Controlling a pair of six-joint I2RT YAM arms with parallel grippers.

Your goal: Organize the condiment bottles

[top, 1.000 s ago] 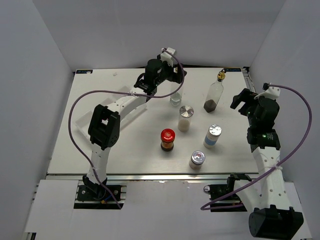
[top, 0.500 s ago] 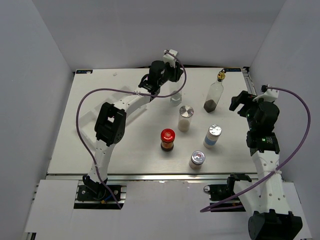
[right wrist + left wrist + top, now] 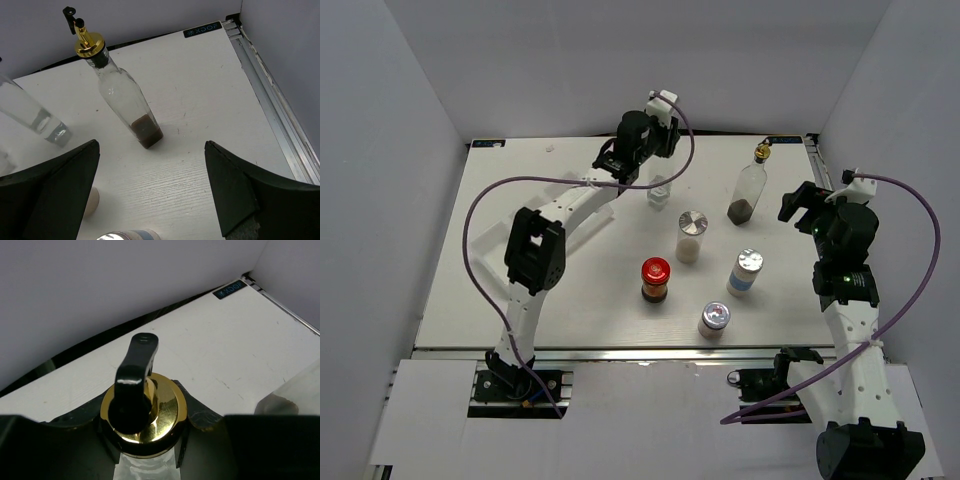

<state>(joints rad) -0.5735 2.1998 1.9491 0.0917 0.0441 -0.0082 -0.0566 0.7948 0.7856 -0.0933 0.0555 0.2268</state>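
My left gripper (image 3: 646,142) is shut on the neck of a tall clear glass bottle (image 3: 658,192) at the back middle of the table. In the left wrist view its gold pourer top (image 3: 165,405) with a black spout sits between the jaws of the left gripper (image 3: 145,442). A second tall bottle (image 3: 749,186) with dark liquid stands to the right, also seen in the right wrist view (image 3: 122,95). My right gripper (image 3: 804,207) is open beside it, nothing between its fingers (image 3: 151,146). The red-capped jar (image 3: 655,279) and three silver-lidded shakers (image 3: 692,236) (image 3: 746,271) (image 3: 714,320) stand mid-table.
The white compartment rack (image 3: 486,240) lies at the left, largely under my left arm. A purple cable loops over each arm. The table's metal rail (image 3: 280,125) runs along the right edge, with walls behind and at both sides.
My left gripper has shut on the clear bottle's neck, and the bottle's base has shifted slightly left. The right arm has barely moved.
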